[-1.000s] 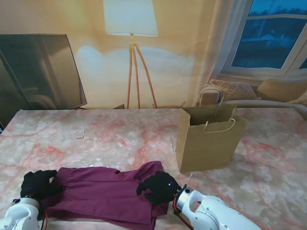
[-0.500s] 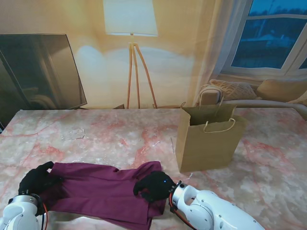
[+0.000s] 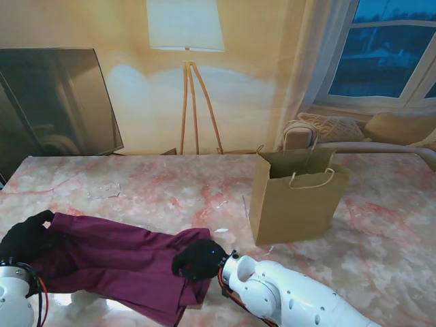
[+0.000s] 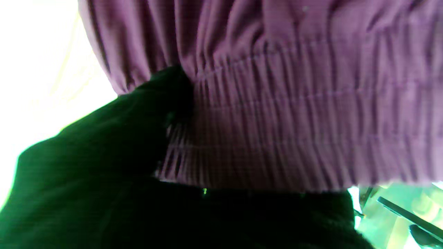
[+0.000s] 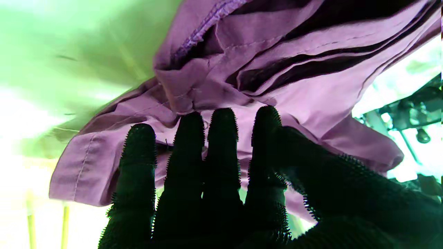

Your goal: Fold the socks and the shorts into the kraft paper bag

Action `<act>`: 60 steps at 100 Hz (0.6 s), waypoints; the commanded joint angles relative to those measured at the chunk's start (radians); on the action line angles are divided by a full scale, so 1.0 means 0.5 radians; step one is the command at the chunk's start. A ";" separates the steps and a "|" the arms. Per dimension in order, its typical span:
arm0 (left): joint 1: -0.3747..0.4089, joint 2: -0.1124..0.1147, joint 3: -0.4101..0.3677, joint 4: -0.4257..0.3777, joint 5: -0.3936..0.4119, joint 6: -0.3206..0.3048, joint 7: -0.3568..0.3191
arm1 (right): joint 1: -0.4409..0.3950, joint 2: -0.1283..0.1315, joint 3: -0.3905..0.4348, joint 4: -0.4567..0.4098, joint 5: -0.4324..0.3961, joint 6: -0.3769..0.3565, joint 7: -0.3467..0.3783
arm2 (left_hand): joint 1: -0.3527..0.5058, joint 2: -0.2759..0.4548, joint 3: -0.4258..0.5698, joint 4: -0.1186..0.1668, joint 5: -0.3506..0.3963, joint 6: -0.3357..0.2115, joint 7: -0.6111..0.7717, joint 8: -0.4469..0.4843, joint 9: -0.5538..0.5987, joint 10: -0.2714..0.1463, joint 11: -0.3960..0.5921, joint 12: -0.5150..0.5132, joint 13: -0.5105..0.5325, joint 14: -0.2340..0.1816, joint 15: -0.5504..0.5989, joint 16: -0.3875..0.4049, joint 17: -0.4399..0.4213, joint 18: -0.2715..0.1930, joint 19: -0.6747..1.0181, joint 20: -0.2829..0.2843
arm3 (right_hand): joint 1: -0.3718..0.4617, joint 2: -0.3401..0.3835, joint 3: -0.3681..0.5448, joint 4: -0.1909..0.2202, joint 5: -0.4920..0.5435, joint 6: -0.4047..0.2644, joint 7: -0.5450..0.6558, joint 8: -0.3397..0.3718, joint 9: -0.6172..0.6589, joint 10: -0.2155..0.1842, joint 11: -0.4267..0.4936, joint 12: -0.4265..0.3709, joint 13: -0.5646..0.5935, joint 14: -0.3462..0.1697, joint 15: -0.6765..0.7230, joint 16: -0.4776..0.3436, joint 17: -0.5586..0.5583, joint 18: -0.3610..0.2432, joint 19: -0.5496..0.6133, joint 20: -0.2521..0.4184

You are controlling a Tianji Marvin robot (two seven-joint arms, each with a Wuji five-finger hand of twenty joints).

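I am lifting the shorts (image 3: 116,262), left robot hand pinching one end, now raised off the desk (image 3: 170,191), right hand still low and part open on the cloth, lower left, toward a fold, bag (image 3: 296,197) waiting.

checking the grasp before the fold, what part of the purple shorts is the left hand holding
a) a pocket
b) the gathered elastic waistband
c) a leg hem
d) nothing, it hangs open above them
b: the left wrist view shows the left hand clamped on the ribbed, gathered waistband of the shorts.
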 commanded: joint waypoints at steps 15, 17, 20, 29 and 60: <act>0.038 0.026 0.140 -0.125 0.013 0.089 -0.091 | 0.048 -0.079 -0.092 0.085 0.069 0.070 0.066 | 0.018 0.021 0.139 0.153 0.090 -0.035 0.094 0.002 0.087 -0.034 0.076 -0.090 0.204 -0.044 0.078 -0.065 0.374 -0.121 0.321 -0.255 | -0.042 0.077 -0.063 -0.063 -0.066 0.011 0.012 -0.042 -0.062 -0.009 -0.057 -0.041 -0.023 0.062 -0.004 -0.056 -0.070 -0.077 -0.032 -0.062; 0.037 0.026 0.163 -0.131 0.008 0.102 -0.086 | 0.052 -0.082 -0.098 0.091 0.075 0.076 0.068 | 0.022 0.019 0.138 0.152 0.092 -0.031 0.092 -0.002 0.089 -0.029 0.073 -0.095 0.208 -0.040 0.071 -0.070 0.380 -0.119 0.319 -0.261 | -0.041 0.078 -0.065 -0.061 -0.067 0.014 0.010 -0.042 -0.064 -0.006 -0.059 -0.041 -0.026 0.063 -0.004 -0.057 -0.073 -0.077 -0.034 -0.063; 0.035 0.025 0.195 -0.141 0.001 0.119 -0.080 | 0.056 -0.088 -0.107 0.099 0.083 0.084 0.069 | 0.023 0.022 0.132 0.148 0.093 -0.028 0.091 -0.006 0.090 -0.028 0.068 -0.104 0.218 -0.045 0.058 -0.078 0.402 -0.120 0.307 -0.280 | -0.042 0.080 -0.068 -0.059 -0.068 0.014 0.008 -0.041 -0.066 -0.006 -0.060 -0.042 -0.028 0.061 -0.004 -0.058 -0.076 -0.079 -0.036 -0.063; 0.030 0.022 0.299 -0.183 -0.030 0.193 -0.068 | 0.070 -0.101 -0.129 0.123 0.101 0.097 0.070 | 0.031 0.020 0.128 0.148 0.103 -0.008 0.084 -0.022 0.100 -0.014 0.061 -0.126 0.248 -0.044 0.033 -0.097 0.449 -0.117 0.293 -0.316 | -0.042 0.086 -0.076 -0.051 -0.068 0.020 0.001 -0.040 -0.069 -0.003 -0.063 -0.042 -0.033 0.064 -0.002 -0.063 -0.082 -0.079 -0.039 -0.065; -0.074 0.030 0.656 -0.245 0.013 0.384 -0.044 | 0.127 -0.147 -0.208 0.216 0.149 0.137 0.080 | 0.026 0.026 0.112 0.161 0.108 -0.001 0.079 -0.039 0.109 -0.019 0.055 -0.171 0.298 -0.076 -0.014 -0.138 0.520 -0.176 0.285 -0.400 | -0.045 0.101 -0.090 -0.037 -0.077 0.025 -0.025 -0.038 -0.077 0.000 -0.074 -0.046 -0.047 0.059 0.001 -0.076 -0.088 -0.083 -0.040 -0.069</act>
